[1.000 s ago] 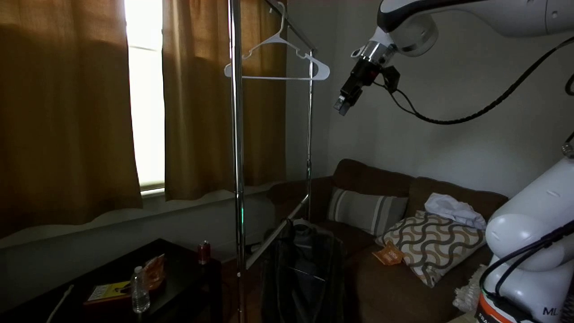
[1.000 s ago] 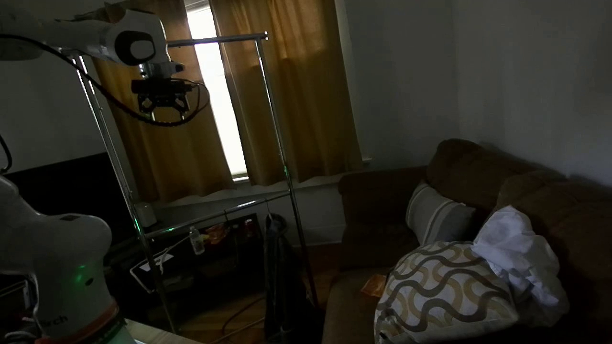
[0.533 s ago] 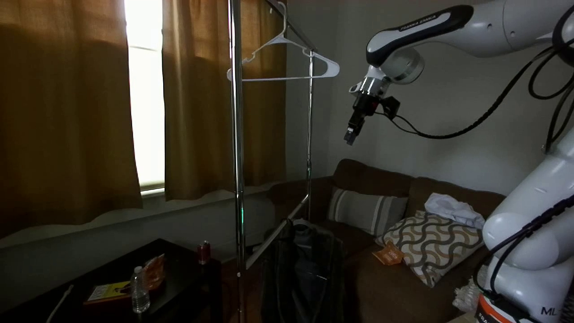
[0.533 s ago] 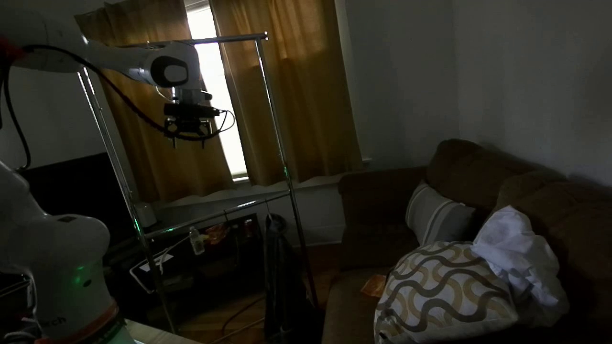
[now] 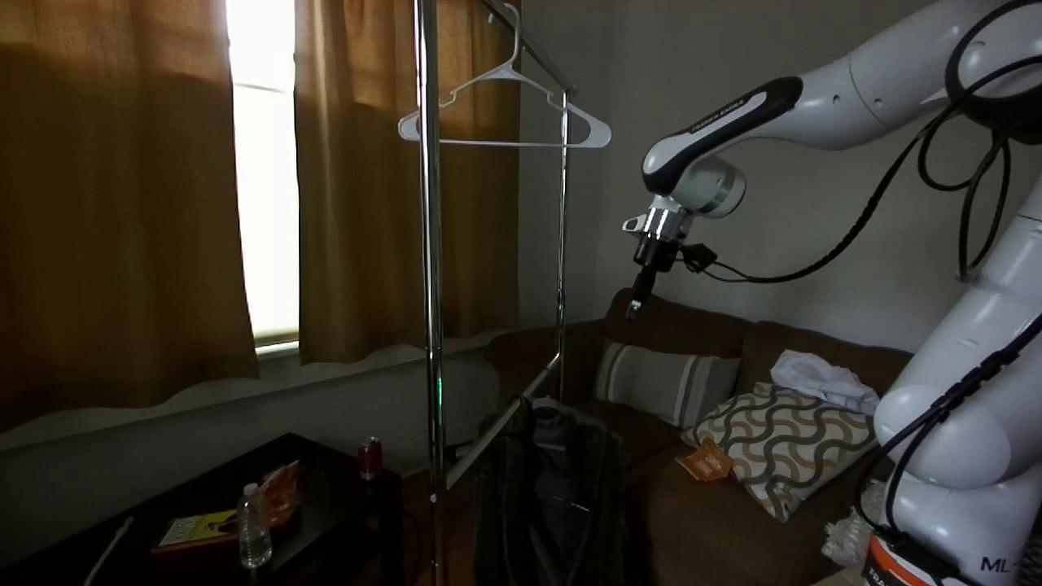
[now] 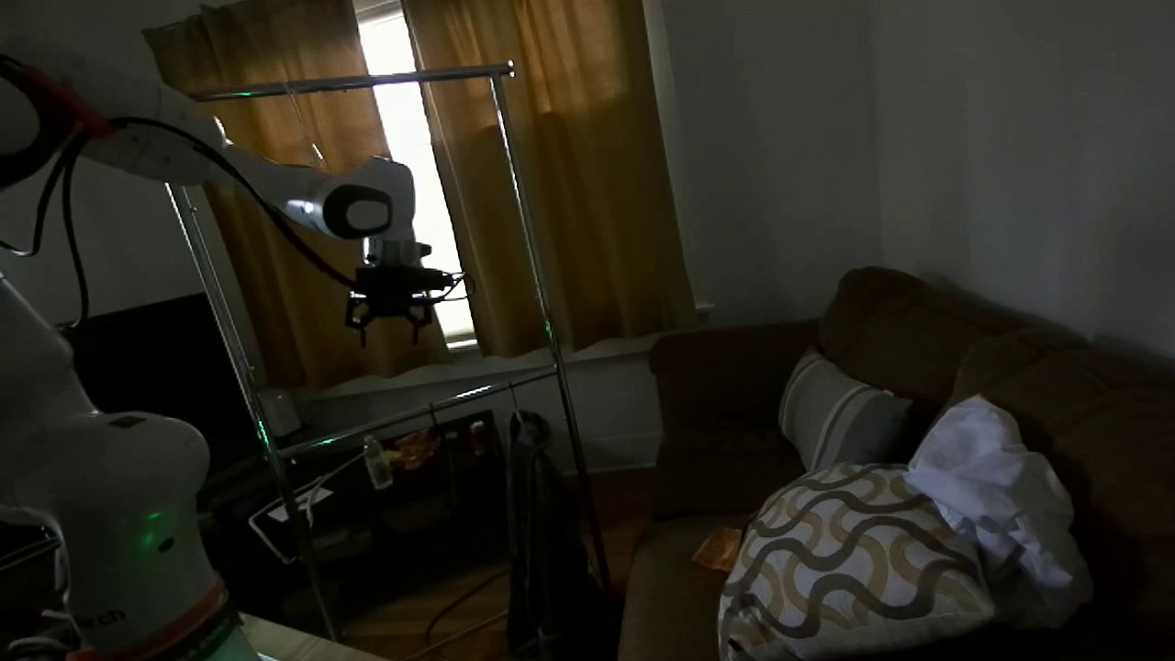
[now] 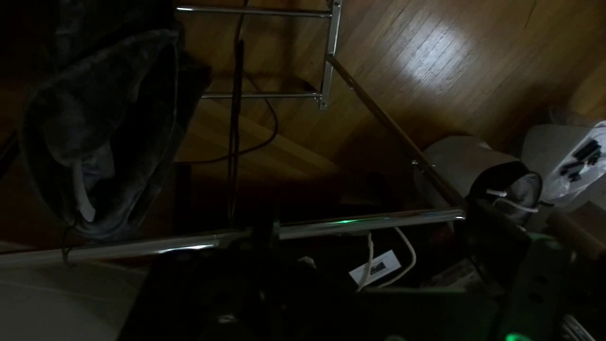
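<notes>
Downward went the pincer [image 6: 390, 338] over the last second, reaching a lower place in both exterior views, while the white hanger [image 5: 505, 72] swung slightly. The pincer's jaws stood spread apart. That hanger hung from the top of a metal clothes rack [image 5: 431, 285], higher than the pincer; in an exterior view a gap showed between the rack and the pincer. From the rack's lower bar [image 7: 369, 224] a dark garment [image 7: 104, 128] was suspended, beneath the pincer's level. In the wrist view the bar crossed behind the dim jaws, with the garment at the left and a wooden floor [image 7: 435, 57] below.

Beyond the pincer stood a brown sofa [image 5: 692, 325] bearing a grey striped pillow [image 5: 667, 381], a wave-patterned pillow [image 5: 790, 443], a crumpled white cloth [image 5: 822, 381] against that pillow and an orange packet [image 5: 707, 461] at its edge. A low dark surface [image 5: 330, 488] carried a clear bottle [image 5: 254, 529], a red can [image 5: 370, 458] and an orange bag [image 5: 281, 496]. Ochre curtains [image 5: 122, 203] hung on either side of a bright window [image 5: 262, 171], and the white arm [image 5: 863, 98] reached in from the edge of both exterior views.
</notes>
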